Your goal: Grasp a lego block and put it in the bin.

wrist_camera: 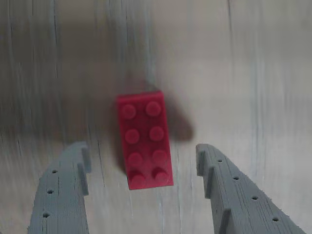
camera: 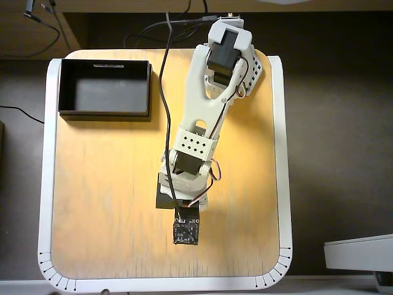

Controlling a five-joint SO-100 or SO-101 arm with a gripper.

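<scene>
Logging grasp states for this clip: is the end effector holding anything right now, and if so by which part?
Nothing is held. In the wrist view the end effector is open, its fingers on either side of the red lego block without touching it.

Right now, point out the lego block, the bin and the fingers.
lego block (wrist_camera: 144, 140), wrist view, studded top face.
bin (camera: 105, 64), overhead view, far rim by the pale label.
fingers (wrist_camera: 66, 187), wrist view, left finger's flat side.
</scene>
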